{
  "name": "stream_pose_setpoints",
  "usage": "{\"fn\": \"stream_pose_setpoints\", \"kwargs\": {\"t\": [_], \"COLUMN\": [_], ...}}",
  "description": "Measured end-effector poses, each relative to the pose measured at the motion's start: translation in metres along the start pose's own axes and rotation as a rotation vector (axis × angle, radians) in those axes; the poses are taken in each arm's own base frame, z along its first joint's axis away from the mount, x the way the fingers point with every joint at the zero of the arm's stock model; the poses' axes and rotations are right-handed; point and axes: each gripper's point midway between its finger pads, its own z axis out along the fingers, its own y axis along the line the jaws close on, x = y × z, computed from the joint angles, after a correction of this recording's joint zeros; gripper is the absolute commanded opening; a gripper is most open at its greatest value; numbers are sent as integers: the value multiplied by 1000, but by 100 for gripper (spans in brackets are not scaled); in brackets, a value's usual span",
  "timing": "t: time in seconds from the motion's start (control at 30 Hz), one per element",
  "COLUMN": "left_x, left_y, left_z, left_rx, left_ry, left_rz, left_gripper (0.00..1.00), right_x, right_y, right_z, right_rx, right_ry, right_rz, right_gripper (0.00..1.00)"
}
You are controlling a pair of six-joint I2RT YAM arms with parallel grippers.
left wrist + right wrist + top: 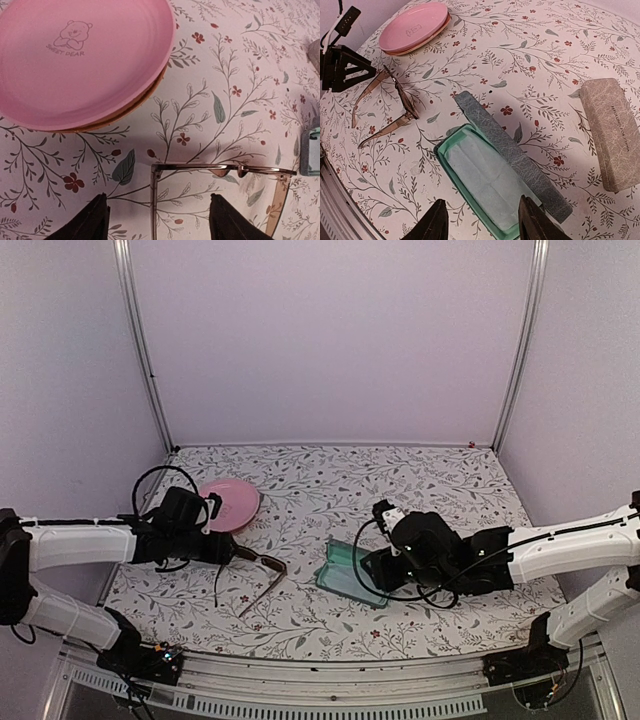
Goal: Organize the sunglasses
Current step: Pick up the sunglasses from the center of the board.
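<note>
Left-wrist view: the left gripper [159,197] stands spread at the bottom edge of the frame, one finger either side of one temple of the dark-framed sunglasses [220,169], touching neither side as far as can be seen; the pair lies unfolded on the floral table [400,490], below and right of the pink plate [75,65]. Right-wrist view: the right gripper [482,200] is likewise spread, hanging over the near end of the open case [520,160], lower centre, pinching nothing; a pale cloth [485,180] lines the tray; a closed grey-brown case [610,130] lies at right. Judged step: lifting the pair for the open case; lower squarely, close gently on the frame front rather than a thin temple, keep pads off the lenses; temples probably need folding before the pair will fit.
</note>
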Motion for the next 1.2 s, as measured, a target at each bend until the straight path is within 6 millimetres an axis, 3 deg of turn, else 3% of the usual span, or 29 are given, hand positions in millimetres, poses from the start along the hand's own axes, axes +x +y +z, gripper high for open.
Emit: {"fn": "stream_pose_setpoints", "kwargs": {"t": [0.33, 0.6, 0.87, 0.97, 1.03, 1.2], "left_x": [29, 41, 54, 57, 58, 64], "left_y": [5, 3, 0, -4, -8, -34], "left_z": [13, 17, 22, 22, 21, 15], "left_rx": [-12, -26, -30, -21, -9, 91], "left_ry": [90, 119, 158, 164, 173, 221], "left_rz": [-33, -31, -9, 2, 12, 34], "left_gripper": [39, 24, 1, 0, 0, 0], "right_x": [-8, -3, 2, 4, 6, 6], "right_y": [12, 17, 26, 32, 37, 68], "right_z": [3, 11, 14, 14, 14, 15], "right_rx": [-54, -72, -115, -148, -178, -269], "right_ry": [-32, -16, 4, 13, 24, 50], "right_rz": [-4, -6, -28, -60, -91, -246], "right_gripper": [51, 51, 54, 58, 65, 69]}}
